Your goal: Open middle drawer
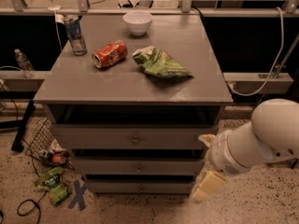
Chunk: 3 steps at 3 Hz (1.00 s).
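White arm, cream-coloured claw.
The gripper point(202, 168), low in the view beside the middle drawer point(107, 166), has two flat, pale yellow fingers point(209, 185) set apart. Behind the claw comes a ribbed white wrist collar point(223, 155), then a smooth, rounded, glossy white arm shell point(268, 132), fattening away from the claw.

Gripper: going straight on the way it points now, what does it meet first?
The cream two-finger gripper, low right of the grey wooden cabinet, points mostly down. It would probably first meet the speckled floor in front of the cabinet's right side; depth is unclear.
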Each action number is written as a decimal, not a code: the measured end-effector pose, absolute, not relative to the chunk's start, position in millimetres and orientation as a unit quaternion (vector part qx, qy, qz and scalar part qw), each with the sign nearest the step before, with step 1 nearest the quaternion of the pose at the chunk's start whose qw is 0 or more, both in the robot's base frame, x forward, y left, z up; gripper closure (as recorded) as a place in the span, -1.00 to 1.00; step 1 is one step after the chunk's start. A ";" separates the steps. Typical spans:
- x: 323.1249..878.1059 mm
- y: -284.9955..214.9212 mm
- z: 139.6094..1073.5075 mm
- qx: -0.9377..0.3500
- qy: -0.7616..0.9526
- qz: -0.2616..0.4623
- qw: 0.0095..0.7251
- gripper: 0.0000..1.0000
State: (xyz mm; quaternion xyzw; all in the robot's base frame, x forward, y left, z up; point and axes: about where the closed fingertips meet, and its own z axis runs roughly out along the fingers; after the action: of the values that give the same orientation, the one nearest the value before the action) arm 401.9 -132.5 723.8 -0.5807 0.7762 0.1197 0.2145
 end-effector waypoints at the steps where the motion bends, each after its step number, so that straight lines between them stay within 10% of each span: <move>1: 404.7 -127.5 681.6 -0.578 0.782 0.127 0.197 -1.00; 3: 438.2 -107.1 538.2 -0.582 0.793 0.088 0.161 -1.00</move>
State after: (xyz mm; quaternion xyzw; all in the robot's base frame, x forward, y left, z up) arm 438.2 -107.1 538.2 -0.5816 0.7926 0.0878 0.1607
